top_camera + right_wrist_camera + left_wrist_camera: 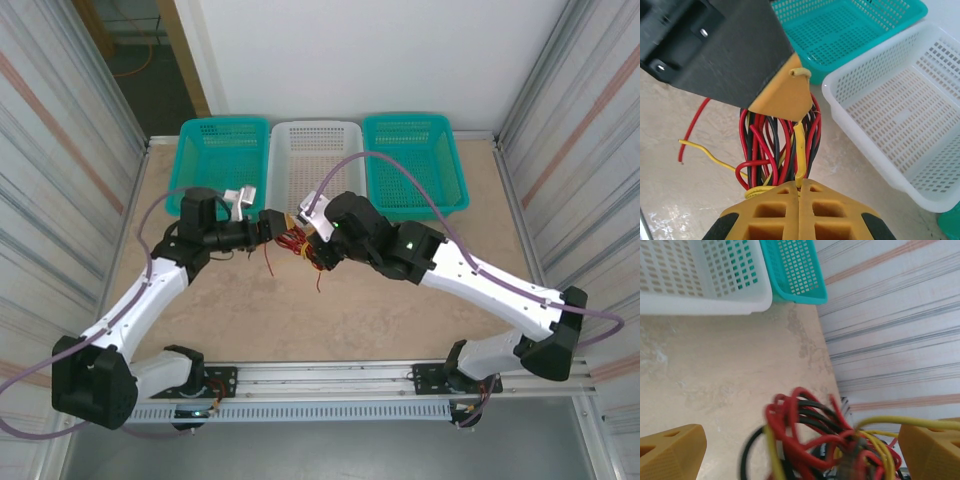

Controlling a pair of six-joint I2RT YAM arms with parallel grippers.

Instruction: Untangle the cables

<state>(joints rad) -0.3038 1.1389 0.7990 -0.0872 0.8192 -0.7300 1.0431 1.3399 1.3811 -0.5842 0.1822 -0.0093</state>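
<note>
— Where's the tangle sitting?
— On my screen, the bundle of thin red, black and pale yellow cables (297, 245) is strung between my two claws. It is over the middle of the beige mottled tabletop (350, 320), just in front of the white perforated plastic basket (315, 165). A teal perforated plastic basket (222, 150) stands just beside the white one on one side, and a second teal basket (412, 165) on the other.
— What about the right claw?
— My right claw (800, 187) has its orange-yellow fingers pressed together, clamped on the cables. A pale yellow strand runs straight into the seam, and red and black loops fan out above it.
— And the left?
— My left claw (801, 442) has its fingers wide apart. The knot lies between them, nearer one finger, with a yellow strand reaching across to that finger. I cannot tell whether either pad touches the wires. On the right wrist camera, one left fingertip (782, 97) sits over the top of the bundle.
— Any loose ends?
— One red end and one yellow end stick out in the air beside the bundle. In the overhead view, a red strand trails toward the arm bases.
</note>
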